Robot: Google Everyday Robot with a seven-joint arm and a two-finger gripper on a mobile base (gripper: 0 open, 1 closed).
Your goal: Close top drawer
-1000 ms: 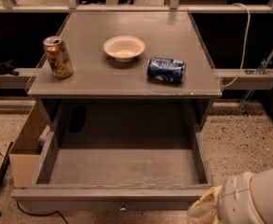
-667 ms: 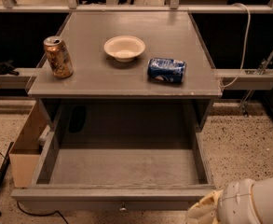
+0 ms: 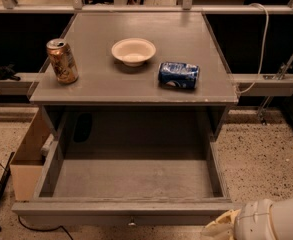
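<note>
The top drawer [image 3: 131, 179] of the grey cabinet is pulled far out toward me, and its wide box is empty. Its flat front panel [image 3: 86, 210] runs along the bottom of the camera view, with the small round knob [image 3: 131, 222] at its centre. My gripper [image 3: 220, 230] shows only as a yellowish part at the bottom right edge, far right of the knob and level with the front panel. The white arm [image 3: 273, 221] is behind it. I cannot tell whether it touches the panel.
On the cabinet top [image 3: 136, 86] stand a gold can [image 3: 62, 60] at left and a white bowl [image 3: 133, 50] in the middle. A blue can [image 3: 179, 75] lies on its side at right. A cardboard box [image 3: 28, 156] stands left of the drawer. Cables run along the speckled floor.
The white arm has sunk lower toward the bottom right corner. The drawer stays pulled out and the things on top have not moved.
</note>
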